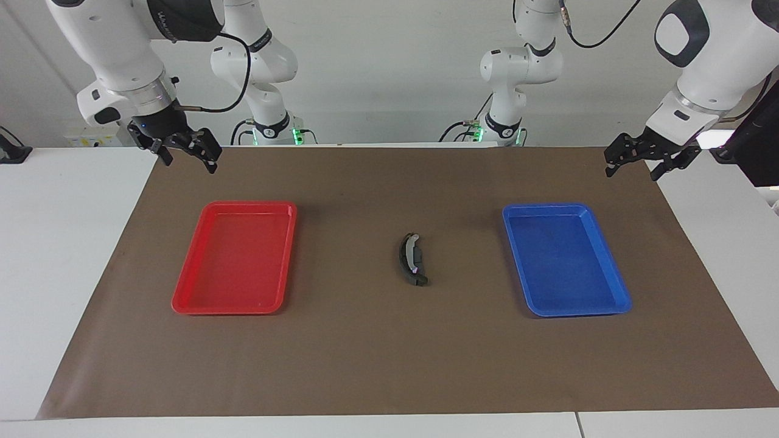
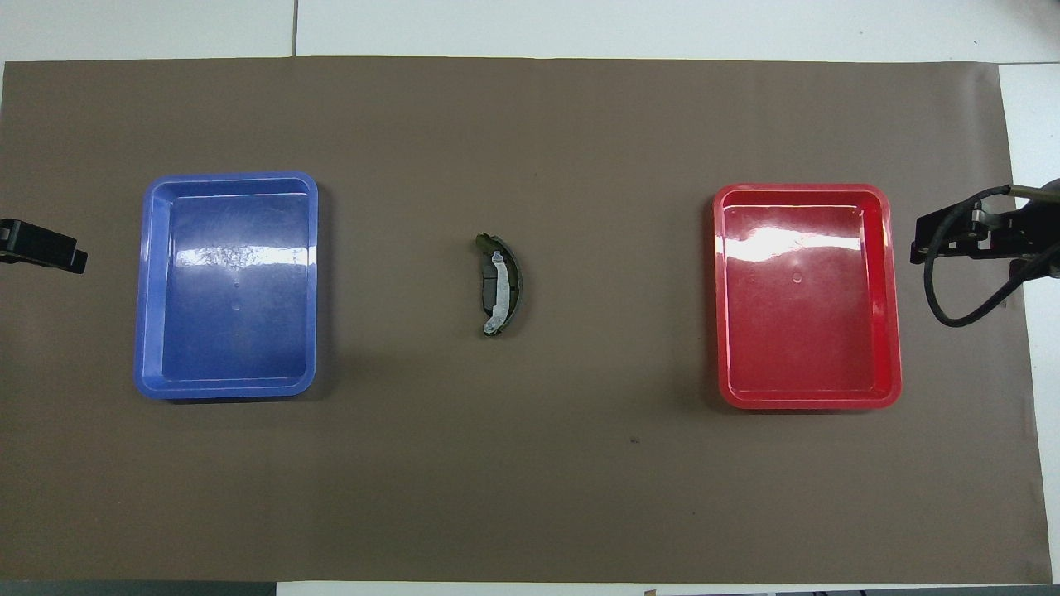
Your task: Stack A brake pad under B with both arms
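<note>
The crescent-shaped B (image 2: 516,281) lies in the middle of the brown mat, its pale strip facing up. It rests on the short dark A brake pad (image 2: 488,287), which shows partly from under it. The stack also shows in the facing view (image 1: 404,260). My right gripper (image 1: 185,153) is open and empty. It is raised over the mat's edge at the right arm's end, beside the red tray; it also shows in the overhead view (image 2: 952,236). My left gripper (image 1: 633,164) is open and empty. It waits in the air over the mat's edge at the left arm's end (image 2: 45,248).
An empty red tray (image 1: 182,298) (image 2: 886,290) lies toward the right arm's end of the table. An empty blue tray (image 1: 614,286) (image 2: 145,281) lies toward the left arm's end. The brown mat (image 1: 389,353) covers most of the white table.
</note>
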